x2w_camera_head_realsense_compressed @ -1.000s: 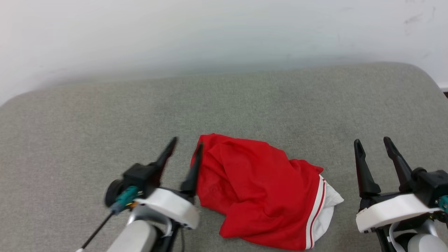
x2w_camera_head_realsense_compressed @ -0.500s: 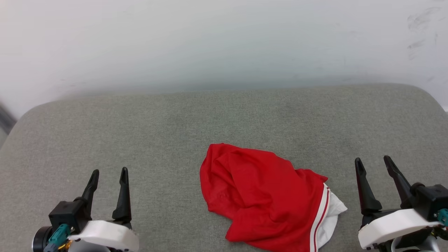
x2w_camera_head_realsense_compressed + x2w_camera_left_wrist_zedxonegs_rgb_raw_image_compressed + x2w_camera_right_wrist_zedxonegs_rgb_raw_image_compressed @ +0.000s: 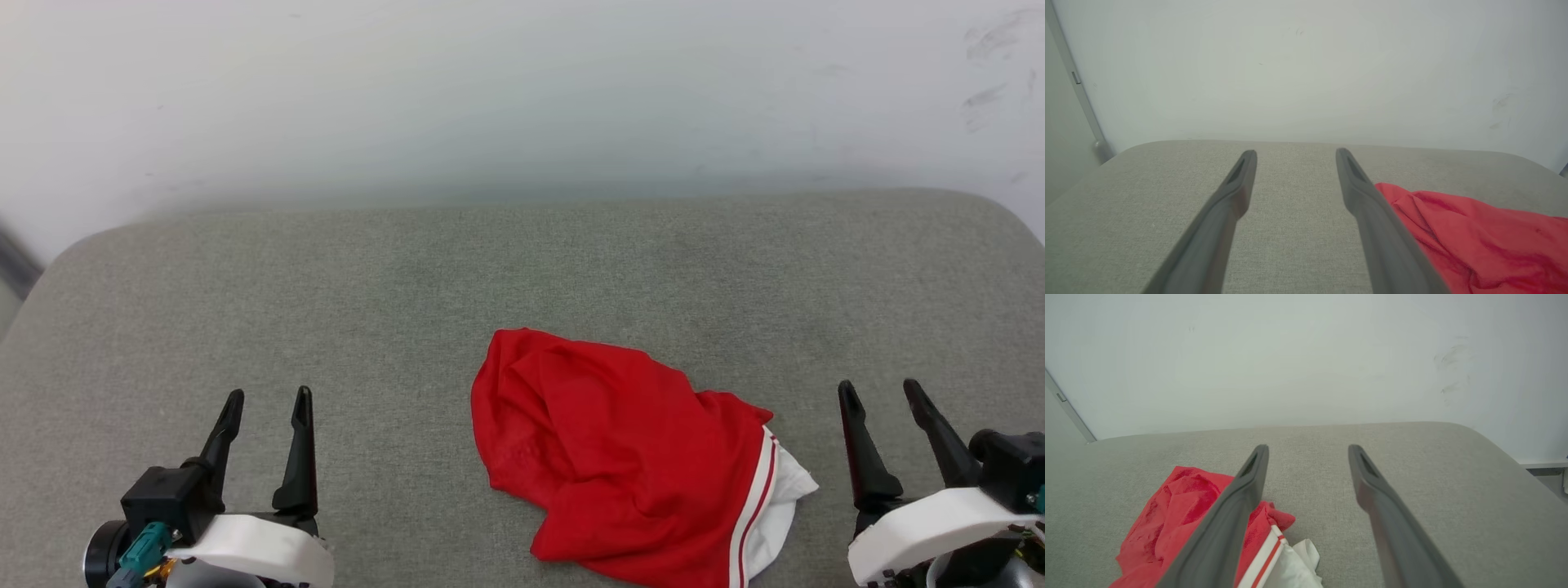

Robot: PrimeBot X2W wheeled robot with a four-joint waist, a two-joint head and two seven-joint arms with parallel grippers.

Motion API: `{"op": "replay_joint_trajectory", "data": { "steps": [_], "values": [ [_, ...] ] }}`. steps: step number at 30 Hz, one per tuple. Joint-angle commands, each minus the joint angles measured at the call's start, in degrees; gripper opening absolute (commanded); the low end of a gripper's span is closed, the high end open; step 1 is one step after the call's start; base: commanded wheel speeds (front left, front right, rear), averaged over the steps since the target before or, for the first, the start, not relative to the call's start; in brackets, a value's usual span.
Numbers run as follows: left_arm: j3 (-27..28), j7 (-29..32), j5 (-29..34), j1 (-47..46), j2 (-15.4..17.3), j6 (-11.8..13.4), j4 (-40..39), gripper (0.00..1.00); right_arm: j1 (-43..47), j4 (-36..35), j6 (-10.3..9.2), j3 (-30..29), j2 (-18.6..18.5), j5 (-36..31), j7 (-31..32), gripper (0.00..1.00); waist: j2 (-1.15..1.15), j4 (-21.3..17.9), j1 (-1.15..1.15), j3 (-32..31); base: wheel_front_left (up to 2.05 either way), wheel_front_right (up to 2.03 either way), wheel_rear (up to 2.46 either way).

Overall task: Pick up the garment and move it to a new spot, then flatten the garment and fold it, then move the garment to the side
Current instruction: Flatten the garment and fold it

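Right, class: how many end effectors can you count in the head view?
2. The left end effector sits lower left, the right end effector lower right, both open, flanking the garment.

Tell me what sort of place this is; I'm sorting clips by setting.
Probably a plain indoor test room: a wide grey fabric-covered padded surface against a scuffed white wall, with a crumpled red garment with a white striped sleeve lying on it.

Left gripper (image 3: 269, 392), right gripper (image 3: 878, 384): each two long, tapered black fingers (image 3: 300, 457), slotted near tips. Black mount block (image 3: 163, 498) behind. Curved white wrist shell (image 3: 253, 549) under each. Teal plug (image 3: 140, 549) at 9 o'clock of left shell, gold fitting beneath.
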Motion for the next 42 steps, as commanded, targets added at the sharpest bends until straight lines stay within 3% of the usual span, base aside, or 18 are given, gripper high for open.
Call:
{"op": "replay_joint_trajectory", "data": {
  "steps": [1, 4, 7, 8, 11, 19, 26, 27, 29, 37, 42],
  "values": [
    [-0.2, -0.1, 0.4, -0.7, 0.1, 0.0, -0.3, 1.00, 0.9, 0.7, -0.02, -0.3, 0.0, 2.1, 1.9, 1.00, 0.00, 0.3, 0.00, 0.3, 0.00, 0.00, 0.00],
    [-0.4, -0.3, 0.4, -1.3, -0.3, -0.1, -0.9, 1.00, 1.4, 1.7, -0.03, -3.1, 0.0, 1.7, 9.5, 1.00, 0.00, 0.7, 0.00, 1.2, 0.00, 0.00, 0.00],
    [-0.7, -0.4, 0.5, -1.9, -0.6, -0.2, -1.4, 1.00, 1.7, 2.2, -0.02, -5.0, -0.8, 1.5, 21.5, 1.00, 0.00, 1.2, 0.00, 2.3, 0.00, 0.00, 0.00],
    [-0.9, -0.5, 0.9, -3.0, -0.9, -0.5, -1.8, 1.00, 1.7, 1.9, -0.02, -4.4, -2.6, 2.2, 32.2, 1.00, 0.00, 1.6, 0.00, 3.7, 0.00, 0.00, 0.00],
    [-1.2, -0.7, 1.0, -4.1, -1.4, -0.8, -2.0, 1.00, 0.7, 1.6, -0.02, -2.6, -4.1, 3.6, 39.4, 1.00, 0.00, 2.1, 0.00, 5.6, 0.00, 0.00, 0.00],
    [-2.0, -1.1, 1.8, -7.7, -2.6, -2.5, -1.6, 1.00, -6.0, 6.9, -0.02, 3.1, -6.9, 6.1, 43.3, 1.00, 0.00, 3.1, 0.00, 10.7, 0.00, 0.00, 0.00],
    [-2.2, -1.4, 2.0, -9.7, -3.7, -3.9, 0.2, 1.00, -6.4, 14.4, 0.08, 8.2, -6.4, 9.1, 46.1, 1.00, 0.00, 4.2, 0.00, 12.0, 0.00, 0.00, 0.00],
    [-2.1, -1.4, 2.0, -9.7, -3.9, -4.0, 0.4, 1.00, -6.4, 15.0, 0.10, 8.6, -6.1, 9.5, 46.5, 0.77, 0.00, 4.3, 0.00, 12.0, 0.00, 0.00, 0.00],
    [-1.9, -1.4, 2.2, -9.7, -4.2, -4.2, 0.9, 1.00, -6.6, 15.3, 0.14, 9.4, -6.3, 10.1, 46.9, 0.00, 0.00, 4.3, 0.00, 11.7, 0.00, 0.00, 0.00],
    [-0.9, -1.5, 2.6, -8.3, -4.5, -4.6, 1.4, 1.00, -12.2, 8.7, -0.04, 7.4, -10.3, 7.9, 41.2, 0.00, 0.00, 2.9, 0.00, 10.1, 0.00, 0.00, 0.00],
    [-0.5, -1.5, 3.0, -8.0, -4.6, -4.7, 1.0, 1.00, -15.4, 6.8, -0.03, 1.4, -11.3, 5.1, 38.7, 0.00, 0.00, 1.7, 0.00, 10.0, 0.00, 0.00, 0.00]
  ]
}}
